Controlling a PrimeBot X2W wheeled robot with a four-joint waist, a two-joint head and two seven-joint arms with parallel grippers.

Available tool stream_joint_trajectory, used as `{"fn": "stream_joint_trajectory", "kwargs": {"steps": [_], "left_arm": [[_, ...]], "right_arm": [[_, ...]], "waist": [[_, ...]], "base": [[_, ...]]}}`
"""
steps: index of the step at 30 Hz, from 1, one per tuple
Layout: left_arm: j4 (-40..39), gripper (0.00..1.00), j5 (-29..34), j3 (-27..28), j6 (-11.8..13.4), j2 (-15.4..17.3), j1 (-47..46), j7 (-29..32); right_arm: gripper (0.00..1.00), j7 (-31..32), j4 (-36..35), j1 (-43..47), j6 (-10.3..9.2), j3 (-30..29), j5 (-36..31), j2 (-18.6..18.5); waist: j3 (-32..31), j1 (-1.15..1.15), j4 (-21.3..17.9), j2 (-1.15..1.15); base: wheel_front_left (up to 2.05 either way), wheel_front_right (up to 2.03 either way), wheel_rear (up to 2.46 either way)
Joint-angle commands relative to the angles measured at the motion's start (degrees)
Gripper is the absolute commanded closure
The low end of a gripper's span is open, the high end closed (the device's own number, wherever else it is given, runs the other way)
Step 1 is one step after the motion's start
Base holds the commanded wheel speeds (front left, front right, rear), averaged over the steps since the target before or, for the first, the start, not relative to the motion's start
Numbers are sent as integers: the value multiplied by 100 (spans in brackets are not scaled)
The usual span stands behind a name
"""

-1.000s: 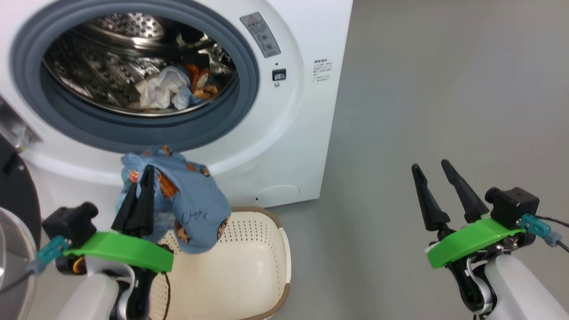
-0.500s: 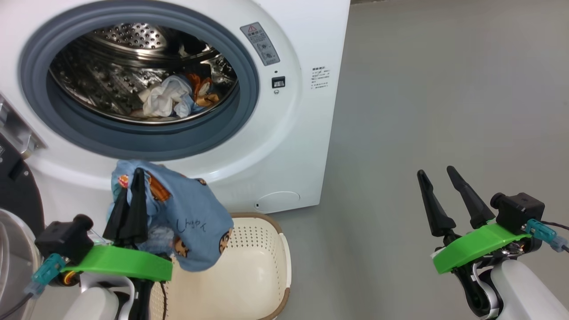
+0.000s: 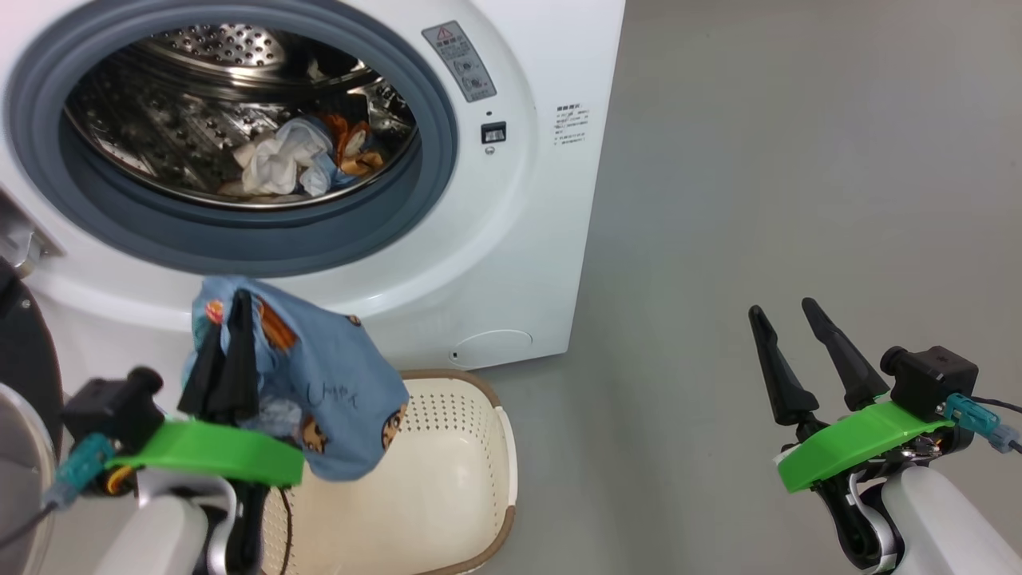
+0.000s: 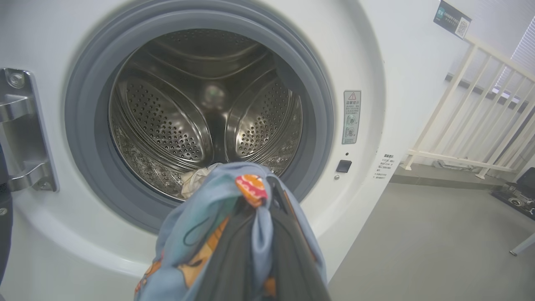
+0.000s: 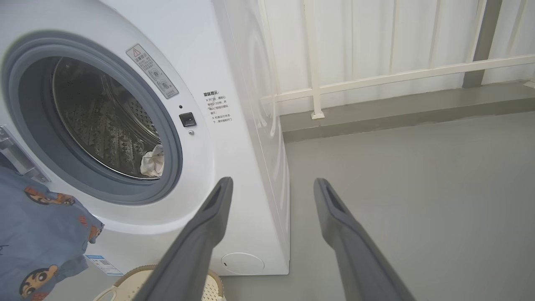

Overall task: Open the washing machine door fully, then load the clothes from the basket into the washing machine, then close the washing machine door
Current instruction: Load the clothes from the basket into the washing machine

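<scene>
Both arms reach forward: left gripper (image 3: 225, 313) pinches blue garment (image 3: 335, 391) above basket (image 3: 455, 415), right gripper (image 3: 781, 308) spread.

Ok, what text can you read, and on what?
Nothing reads clearly.
Grey warning sticker, red triangle, on the white front-loading washing machine: too small.
Black print right of it: too small.
Blue label at the machine's lower corner: blurred.
Dark scribble on the light blue cartoon-print garment: illegible.
Dark wall sign: too small.

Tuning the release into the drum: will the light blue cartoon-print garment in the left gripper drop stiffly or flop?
Probably flop: the light blue cartoon-print garment hangs limp around the shut left gripper. Likely light, since a thin pinch carries it. Its folds may snag the fingers.
</scene>
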Motion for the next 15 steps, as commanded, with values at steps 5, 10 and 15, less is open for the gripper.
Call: {"fn": "stream_joint_trajectory", "kwargs": {"steps": [5,10,15], "left_arm": [[262,100,105,232,-129,166,-876,-27],[651,100,170,266,-246,137,-1427,-43],[1387,100,277,271,-432,104,-2205,-58]], "right_arm": [[0,-53,-170,-148,25,130,-34,-106],[0,-53,-205,-217,25,155,-47,-102],[0,-53,-262,-324,25,151,-68,-83]], "waist": [[203,0,-84,0],[419,0,-166,0],[788,0,-316,0]], "base": [[0,0,0],[0,0,0],[0,0,0]]}}
